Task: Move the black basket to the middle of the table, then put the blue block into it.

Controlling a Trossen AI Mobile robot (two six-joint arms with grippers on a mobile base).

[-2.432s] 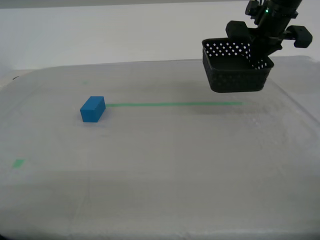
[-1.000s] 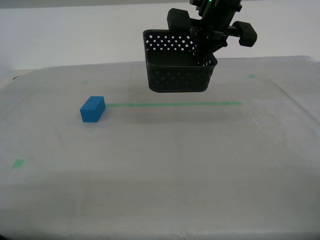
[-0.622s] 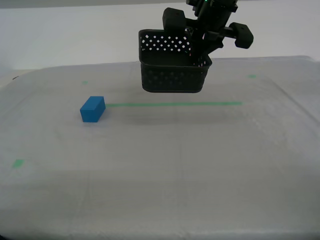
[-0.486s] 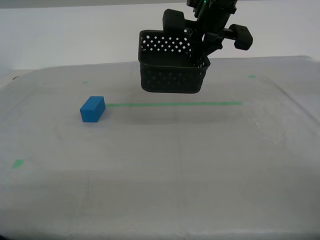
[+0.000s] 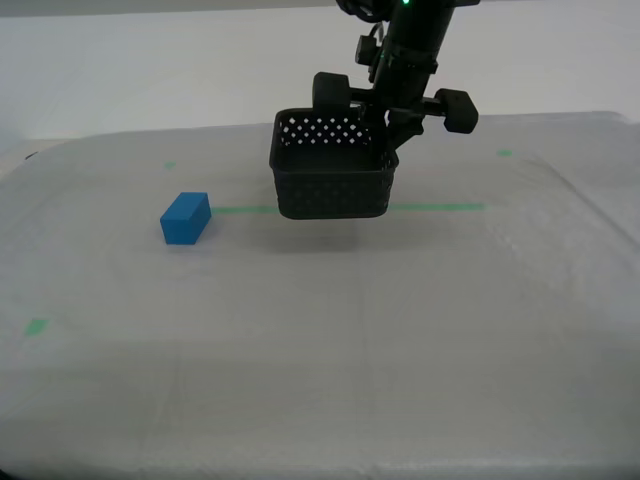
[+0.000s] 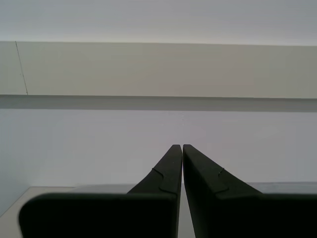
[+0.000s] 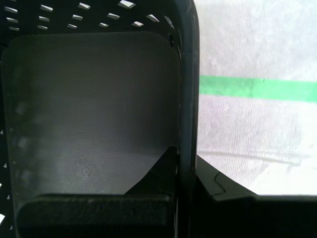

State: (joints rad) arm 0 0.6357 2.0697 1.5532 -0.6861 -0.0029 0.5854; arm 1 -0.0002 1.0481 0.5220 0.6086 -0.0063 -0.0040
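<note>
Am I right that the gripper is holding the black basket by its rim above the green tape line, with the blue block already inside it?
Not quite. The blue block is not inside; it sits on the table, toward the exterior view's left of the black basket. The first wrist view shows the basket's floor bare. The rest holds: my first gripper grips the rim, over the green tape line.

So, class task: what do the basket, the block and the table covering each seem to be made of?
Basket: probably moulded plastic, matt black, with neat rows of diamond-shaped holes and rounded corners. Block: plain, even bright blue, sharp edges; painted wood or plastic, can't tell. Table covering: white sheet, likely cloth, slightly wrinkled.
</note>
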